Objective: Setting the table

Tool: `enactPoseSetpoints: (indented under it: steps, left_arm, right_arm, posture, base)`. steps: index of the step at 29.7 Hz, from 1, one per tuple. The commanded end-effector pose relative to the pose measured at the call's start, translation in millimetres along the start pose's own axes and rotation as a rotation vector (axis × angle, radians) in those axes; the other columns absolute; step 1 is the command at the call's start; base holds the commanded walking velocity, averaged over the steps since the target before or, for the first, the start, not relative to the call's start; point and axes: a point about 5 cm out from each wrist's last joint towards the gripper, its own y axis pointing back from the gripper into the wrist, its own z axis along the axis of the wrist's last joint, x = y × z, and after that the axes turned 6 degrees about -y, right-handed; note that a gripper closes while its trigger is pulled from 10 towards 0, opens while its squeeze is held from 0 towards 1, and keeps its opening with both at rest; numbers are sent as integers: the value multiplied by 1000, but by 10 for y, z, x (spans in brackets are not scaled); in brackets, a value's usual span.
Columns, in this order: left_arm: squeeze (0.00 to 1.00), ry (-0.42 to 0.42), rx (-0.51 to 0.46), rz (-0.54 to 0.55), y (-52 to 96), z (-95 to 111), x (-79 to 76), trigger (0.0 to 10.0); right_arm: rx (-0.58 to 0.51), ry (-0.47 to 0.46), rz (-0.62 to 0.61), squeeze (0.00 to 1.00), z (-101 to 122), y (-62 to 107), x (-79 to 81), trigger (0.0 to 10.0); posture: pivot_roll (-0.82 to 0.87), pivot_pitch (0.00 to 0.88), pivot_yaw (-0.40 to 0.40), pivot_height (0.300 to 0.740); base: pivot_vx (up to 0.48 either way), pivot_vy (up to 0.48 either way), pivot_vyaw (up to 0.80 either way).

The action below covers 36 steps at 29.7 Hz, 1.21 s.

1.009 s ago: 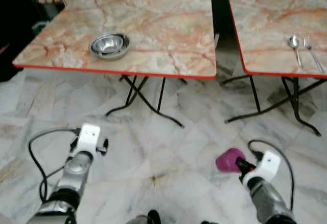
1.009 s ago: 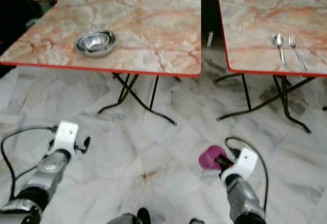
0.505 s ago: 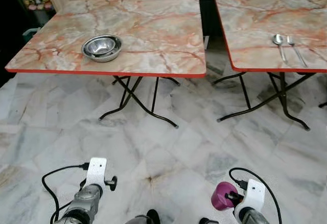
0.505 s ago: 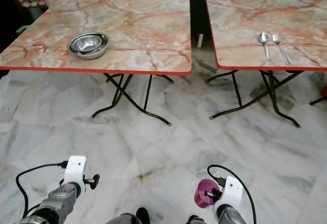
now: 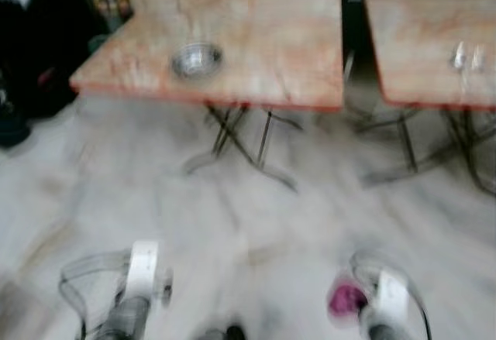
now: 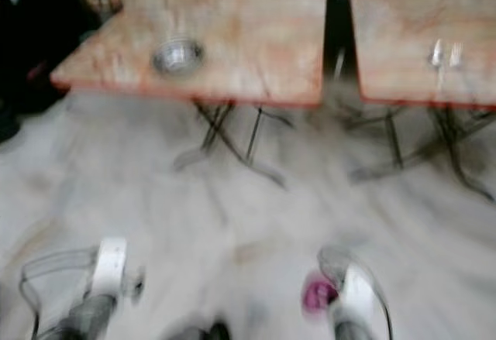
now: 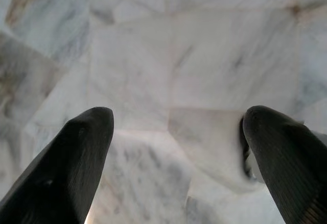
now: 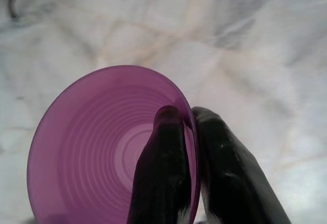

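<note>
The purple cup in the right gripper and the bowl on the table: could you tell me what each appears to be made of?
The cup looks like translucent plastic: light glows through its wall, and fine moulded rings circle the inside. The right gripper pinches its rim, one finger inside and one outside. The bowl on the left table looks like metal, probably steel, grey with bright glints, though blur hides the finish.

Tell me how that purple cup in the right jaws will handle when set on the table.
The purple cup looks like thin translucent plastic, so probably light and a bit flexible. The right gripper pinches only its rim wall, one finger inside, one outside, so it may pivot or slip if jolted. Its ribbed, tapering inside suggests a narrow base, likely tippy when set down.
</note>
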Motion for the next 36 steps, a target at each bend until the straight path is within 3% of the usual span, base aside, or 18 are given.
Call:
enactPoseSetpoints:
  steps: [1,7,19,36]
  left_arm:
    - [0,-16,-69,-2,-21,234,-11,10000]
    - [0,-14,-62,-6,-18,197,-9,10000]
    - [0,0,-10,-35,7,-31,-153,10000]
    - [0,70,8,2,21,-126,-51,10000]
  right_arm:
    - [23,-17,1,0,-69,9,10,10000]
    - [32,-4,-4,0,-122,22,5,10000]
    - [64,69,-49,0,-258,84,-126,10000]
    - [66,109,-72,0,-288,87,-107,10000]
  posture:
    - [-52,115,92,740]
    - [-64,132,94,740]
    - [-93,130,85,740]
    - [-122,30,80,740]
  base:
    - [292,0,0]
    - [292,0,0]
    - [292,0,0]
    - [31,0,0]
